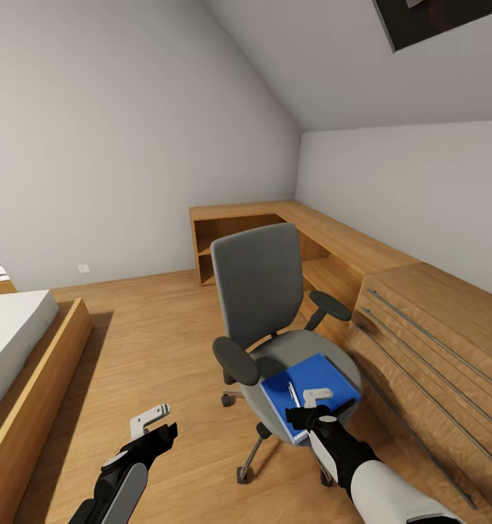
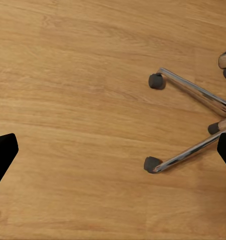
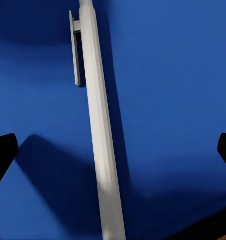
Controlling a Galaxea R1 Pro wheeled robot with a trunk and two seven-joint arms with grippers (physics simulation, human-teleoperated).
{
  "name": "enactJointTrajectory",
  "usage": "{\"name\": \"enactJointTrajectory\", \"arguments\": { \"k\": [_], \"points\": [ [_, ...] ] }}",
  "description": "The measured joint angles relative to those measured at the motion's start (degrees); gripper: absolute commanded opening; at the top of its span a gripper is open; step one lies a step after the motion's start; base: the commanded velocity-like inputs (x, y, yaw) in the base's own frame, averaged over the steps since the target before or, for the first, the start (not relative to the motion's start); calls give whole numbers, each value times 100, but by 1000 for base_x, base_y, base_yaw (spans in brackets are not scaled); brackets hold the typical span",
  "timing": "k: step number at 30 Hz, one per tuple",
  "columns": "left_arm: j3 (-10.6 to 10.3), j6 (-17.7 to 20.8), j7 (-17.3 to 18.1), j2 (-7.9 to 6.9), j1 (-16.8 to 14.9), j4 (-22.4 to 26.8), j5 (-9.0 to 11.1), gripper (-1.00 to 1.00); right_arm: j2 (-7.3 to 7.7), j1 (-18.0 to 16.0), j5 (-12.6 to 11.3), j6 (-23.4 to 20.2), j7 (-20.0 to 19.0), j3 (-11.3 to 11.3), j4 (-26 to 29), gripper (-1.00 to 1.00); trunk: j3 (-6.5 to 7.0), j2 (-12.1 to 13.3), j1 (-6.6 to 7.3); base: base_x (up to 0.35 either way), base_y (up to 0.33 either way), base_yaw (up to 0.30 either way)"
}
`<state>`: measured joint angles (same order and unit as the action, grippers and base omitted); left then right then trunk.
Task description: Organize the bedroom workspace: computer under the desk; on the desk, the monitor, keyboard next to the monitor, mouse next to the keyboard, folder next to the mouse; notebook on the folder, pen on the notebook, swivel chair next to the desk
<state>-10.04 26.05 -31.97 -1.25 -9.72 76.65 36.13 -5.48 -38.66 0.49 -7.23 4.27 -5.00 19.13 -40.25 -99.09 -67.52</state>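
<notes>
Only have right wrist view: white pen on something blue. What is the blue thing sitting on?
Observer: It's the folder, lying on the seat of the grey swivel chair.
Operator: Is the chair at the desk?
Observer: No. It stands on open floor, next to a light wooden chest with long bar handles.
Operator: Left arm busy?
Observer: No. The left fingers are open and empty, low over the floor beside the chair's wheeled base.
</notes>
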Motion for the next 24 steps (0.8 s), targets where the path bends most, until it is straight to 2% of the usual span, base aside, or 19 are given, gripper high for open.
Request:
{"name": "enactJointTrajectory", "arguments": {
  "k": [19,20,24],
  "points": [
    [0,9,9,0,0,0,1,100,6,-1,-5,-12,-8,-1,3,100,0,0,0,0,0,0],
    [0,9,9,0,0,0,1,100,8,-1,-7,-12,-9,-2,3,-100,0,0,0,0,0,0],
    [0,9,9,0,1,0,1,100,14,-1,-10,-16,-15,-2,4,-100,0,0,0,0,0,0]
  ]
}}
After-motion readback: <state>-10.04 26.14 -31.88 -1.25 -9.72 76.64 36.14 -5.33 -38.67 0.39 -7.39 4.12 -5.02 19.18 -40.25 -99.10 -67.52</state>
